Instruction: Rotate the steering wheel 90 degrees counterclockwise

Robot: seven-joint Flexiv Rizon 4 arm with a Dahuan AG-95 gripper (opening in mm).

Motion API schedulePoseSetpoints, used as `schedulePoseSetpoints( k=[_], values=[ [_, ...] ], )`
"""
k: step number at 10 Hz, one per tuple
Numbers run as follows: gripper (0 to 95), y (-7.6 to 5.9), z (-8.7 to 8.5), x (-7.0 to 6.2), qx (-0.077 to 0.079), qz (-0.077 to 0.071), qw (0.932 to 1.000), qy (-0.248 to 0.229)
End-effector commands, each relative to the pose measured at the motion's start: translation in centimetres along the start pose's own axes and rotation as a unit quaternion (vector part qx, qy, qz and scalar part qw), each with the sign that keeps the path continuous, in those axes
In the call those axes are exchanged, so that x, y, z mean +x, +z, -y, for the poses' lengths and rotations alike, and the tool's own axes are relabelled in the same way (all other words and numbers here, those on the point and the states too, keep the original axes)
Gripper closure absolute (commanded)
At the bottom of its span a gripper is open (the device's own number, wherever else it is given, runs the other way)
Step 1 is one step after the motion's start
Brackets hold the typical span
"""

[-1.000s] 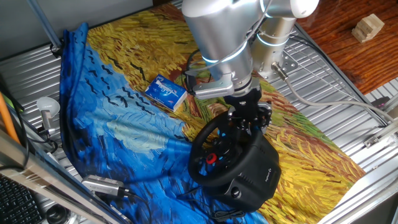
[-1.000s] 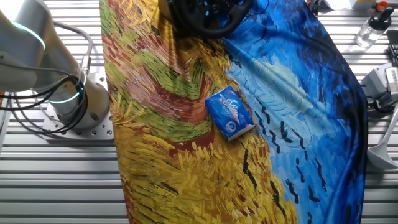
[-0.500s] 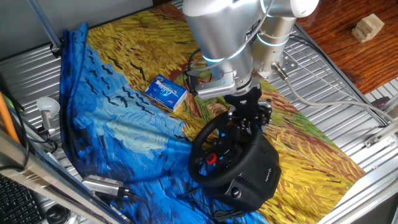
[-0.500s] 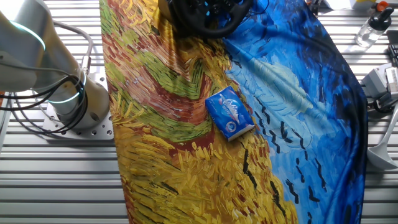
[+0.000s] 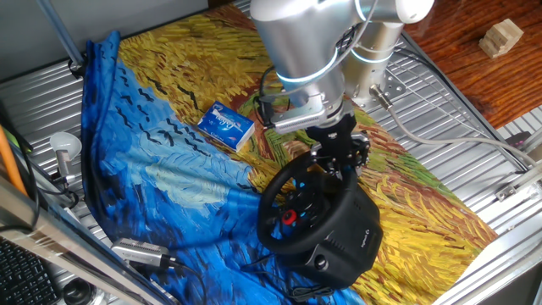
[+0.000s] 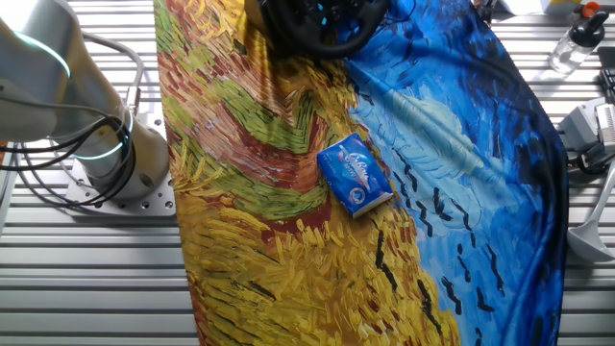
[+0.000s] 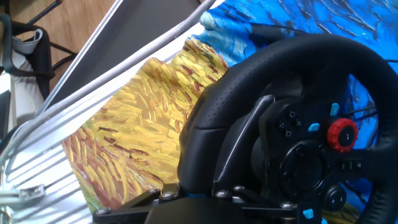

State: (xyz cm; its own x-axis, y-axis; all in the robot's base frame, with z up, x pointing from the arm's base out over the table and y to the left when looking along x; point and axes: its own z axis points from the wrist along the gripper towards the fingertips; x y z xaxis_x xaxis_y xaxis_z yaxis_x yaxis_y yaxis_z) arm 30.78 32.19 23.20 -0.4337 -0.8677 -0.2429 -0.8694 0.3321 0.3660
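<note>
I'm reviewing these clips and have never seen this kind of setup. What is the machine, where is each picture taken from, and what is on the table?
The silver machine is a single robot arm ending in a two-finger gripper. Two pictures come from fixed cameras on different sides of the table; the third comes from a camera on the hand, looking along the fingers. A painted blue and yellow cloth covers the table. On it sit a black steering wheel, the gaming kind, with a red button on its hub, and a small blue-and-white box lying apart from it. The gripper is at the top of the wheel's rim. Whether it is actually clamped on the rim cannot be made out. One fixed camera shows only the wheel's edge at the top of its picture.
</note>
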Motion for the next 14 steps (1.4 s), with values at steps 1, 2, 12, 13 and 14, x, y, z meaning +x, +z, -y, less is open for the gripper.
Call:
schedulePoseSetpoints(
  k=[1, 2, 12, 13, 14],
  values=[
    [95.0, 0.1, 0.1, 0.2, 0.002, 0.001, 1.0000, -0.008],
    [95.0, 0.1, 0.1, 0.3, 0.002, 0.001, 0.9999, -0.012],
    [95.0, 0.6, 0.0, 1.7, 0.013, -0.002, 0.9975, -0.070],
    [95.0, 0.6, 0.0, 1.7, 0.013, -0.003, 0.9969, -0.077],
    [95.0, 0.6, 0.0, 1.8, 0.013, -0.004, 0.9965, -0.083]
  ],
)
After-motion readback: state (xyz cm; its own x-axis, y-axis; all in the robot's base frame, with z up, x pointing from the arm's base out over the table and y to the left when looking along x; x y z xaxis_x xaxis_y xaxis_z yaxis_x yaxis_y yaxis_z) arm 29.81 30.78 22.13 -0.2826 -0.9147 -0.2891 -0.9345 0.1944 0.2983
